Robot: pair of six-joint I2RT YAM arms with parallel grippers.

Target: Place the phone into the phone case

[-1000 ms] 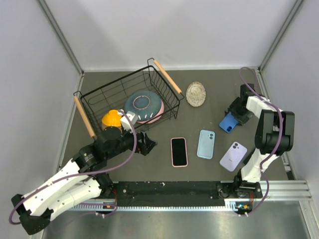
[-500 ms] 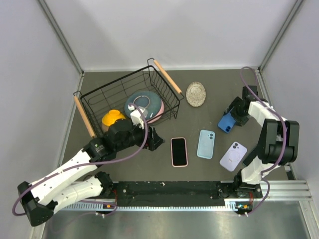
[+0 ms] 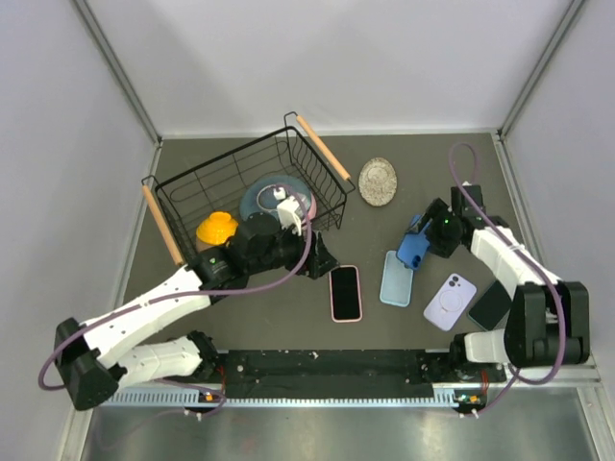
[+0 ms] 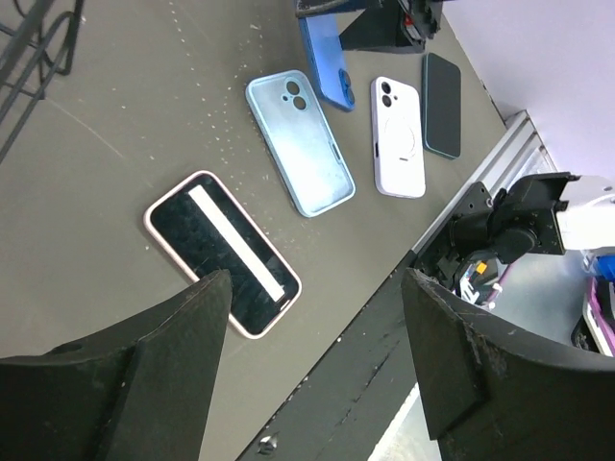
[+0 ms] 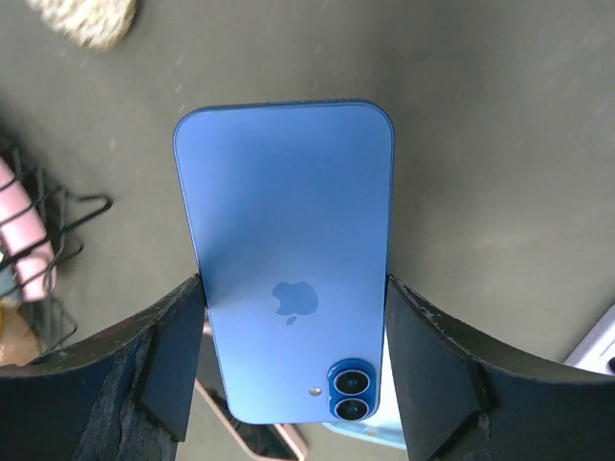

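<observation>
Closest to the arm bases, on the right: a dark phone (image 3: 490, 304) lying flat, and just beside it a white case (image 3: 450, 301) with its camera holes at the far end. Toward the middle, a phone with a pink rim (image 3: 345, 292), screen up, long side running near to far. Between that one and the white case, a light blue case (image 3: 397, 279), flat on the table (image 3: 423, 173), long side near to far too, camera holes at the far end.

A bit farther, the left gripper (image 3: 322, 259): fingers apart, nothing between them, hanging over the table just beside the far end of the phone with a pink rim.

On the right, the right gripper (image 3: 425, 240): clamped on the two long sides of a blue phone (image 5: 288, 221).
- Held up off the table, tilted, over the far end of the light blue case.
- Shows its back, logo and all, to the wrist camera.
- Long side near to far, a little slanted, camera end nearer, by the fingers.
- Hard to tell whether touching the case.

Farther back on the left, a wire basket (image 3: 221, 168) with a bowl (image 3: 264, 197) inside. Farthest, a round tan thing (image 3: 378, 181) alone on the table.
</observation>
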